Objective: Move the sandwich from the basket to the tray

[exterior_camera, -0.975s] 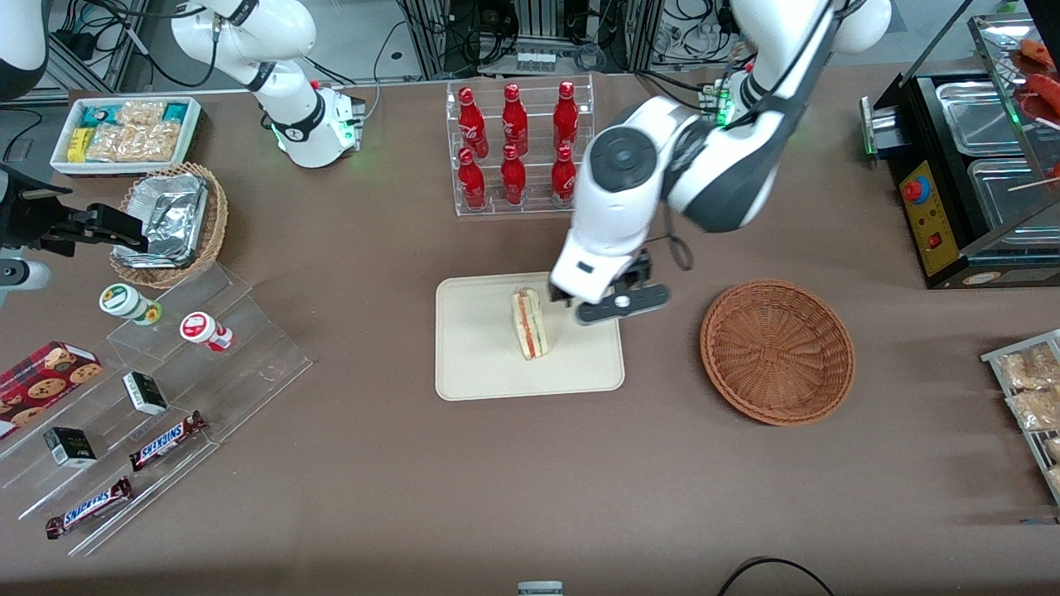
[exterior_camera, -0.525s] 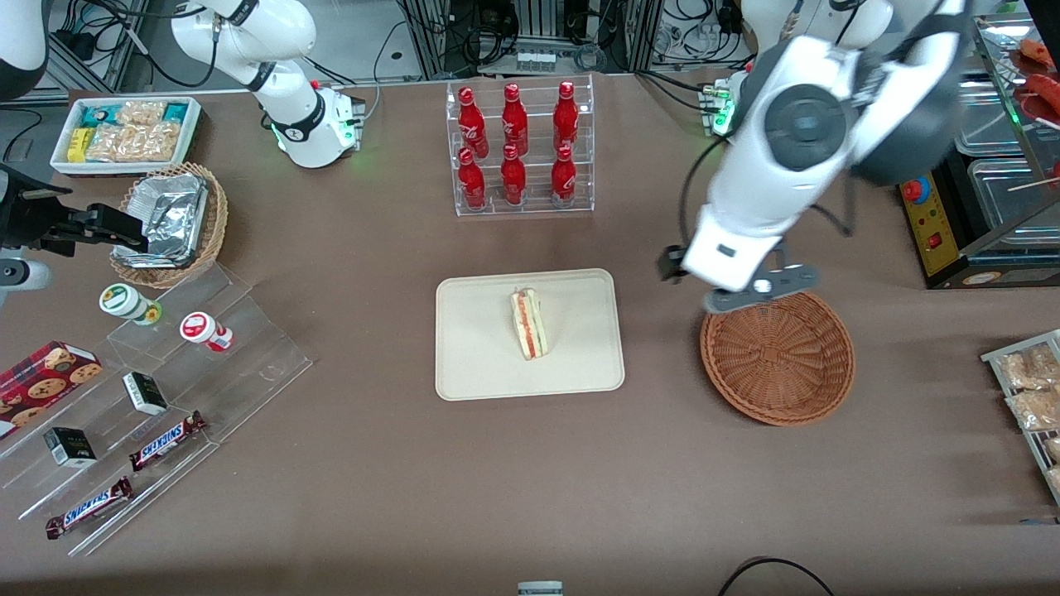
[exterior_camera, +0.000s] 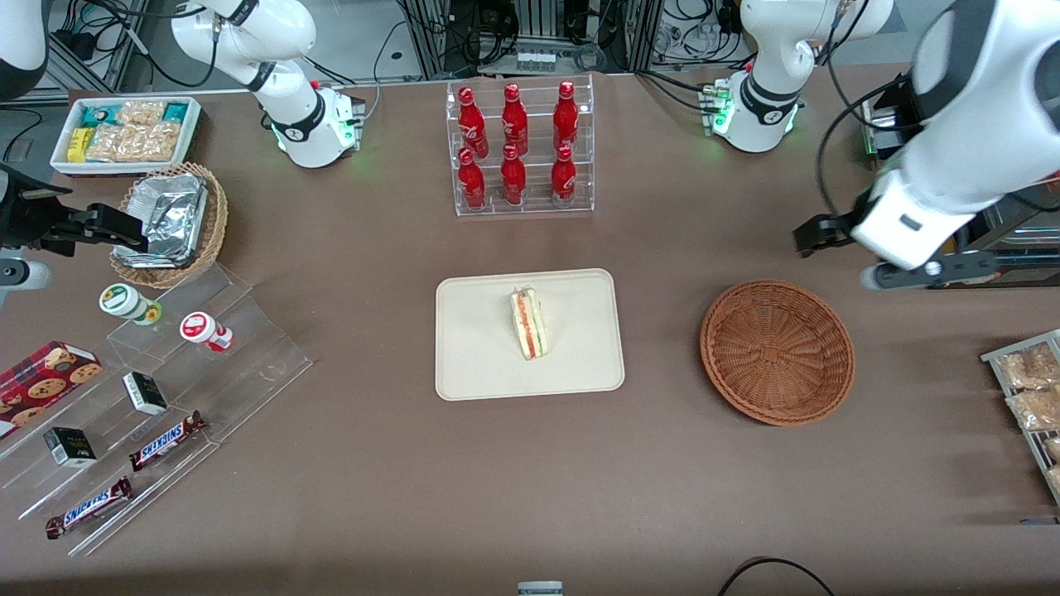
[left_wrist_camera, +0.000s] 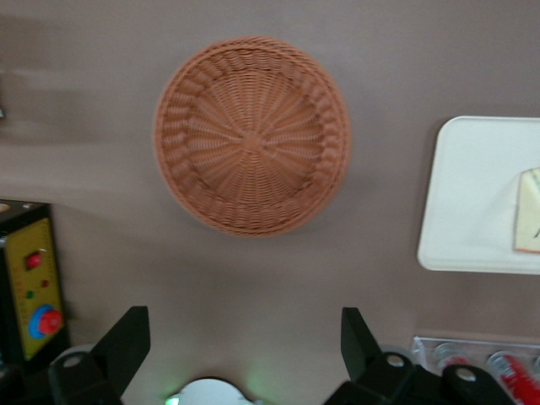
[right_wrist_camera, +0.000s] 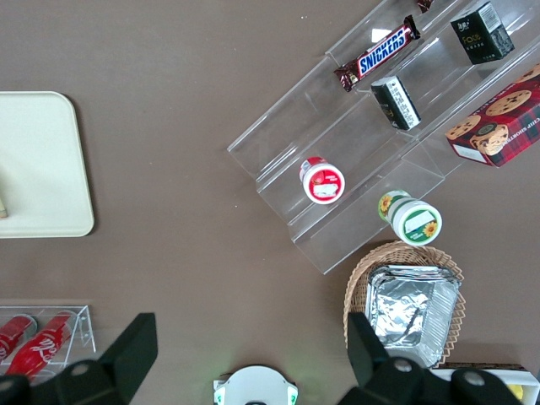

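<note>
The sandwich point(exterior_camera: 528, 323), a pale wedge with red and green filling, stands on the cream tray point(exterior_camera: 480, 348) in the middle of the table. The reddish-brown wicker basket point(exterior_camera: 777, 352) is empty, beside the tray toward the working arm's end. My left gripper point(exterior_camera: 897, 242) is high above the table, farther from the front camera than the basket and near the black appliance. In the left wrist view the gripper point(left_wrist_camera: 245, 346) is open wide and empty, with the basket point(left_wrist_camera: 251, 135), the tray point(left_wrist_camera: 472, 194) and a corner of the sandwich point(left_wrist_camera: 530, 221) below it.
A clear rack of red bottles point(exterior_camera: 518, 149) stands farther back than the tray. A black appliance point(exterior_camera: 952, 165) and a snack rack point(exterior_camera: 1027, 389) sit at the working arm's end. Acrylic steps with snacks point(exterior_camera: 166, 389), a tan basket with foil point(exterior_camera: 170, 219) and a white bin point(exterior_camera: 124, 132) lie at the parked arm's end.
My gripper has left the sandwich's side on the tray, passed over the basket's rim and swung up toward the black appliance. The sandwich stays on the tray.
</note>
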Available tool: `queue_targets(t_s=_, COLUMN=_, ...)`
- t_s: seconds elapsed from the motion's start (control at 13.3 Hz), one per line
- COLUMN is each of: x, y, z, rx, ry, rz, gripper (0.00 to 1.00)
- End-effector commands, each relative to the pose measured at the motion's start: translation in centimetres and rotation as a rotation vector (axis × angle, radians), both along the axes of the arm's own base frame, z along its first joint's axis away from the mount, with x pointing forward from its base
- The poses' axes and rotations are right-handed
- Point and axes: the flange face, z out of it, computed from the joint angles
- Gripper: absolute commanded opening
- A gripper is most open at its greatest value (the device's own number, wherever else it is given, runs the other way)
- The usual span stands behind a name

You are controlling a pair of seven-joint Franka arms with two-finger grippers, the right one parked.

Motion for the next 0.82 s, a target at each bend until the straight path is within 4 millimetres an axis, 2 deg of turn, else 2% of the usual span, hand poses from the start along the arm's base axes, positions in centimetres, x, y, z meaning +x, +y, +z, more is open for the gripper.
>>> queue_targets(t_s=0.0, x=-2.8, y=3.4, z=1.1, rx=-0.008, ry=-0.004, rz=-0.08, gripper=1.0)
queue_targets(t_s=0.3, x=-2.6, y=5.7, z=2.0, rx=-0.017, ry=-0.019, rz=-0.088, gripper=1.0)
queue_targets(t_s=0.75, x=0.3, y=5.4, z=4.0, rx=-0.042, ry=-0.063, rz=-0.109, gripper=1.0)
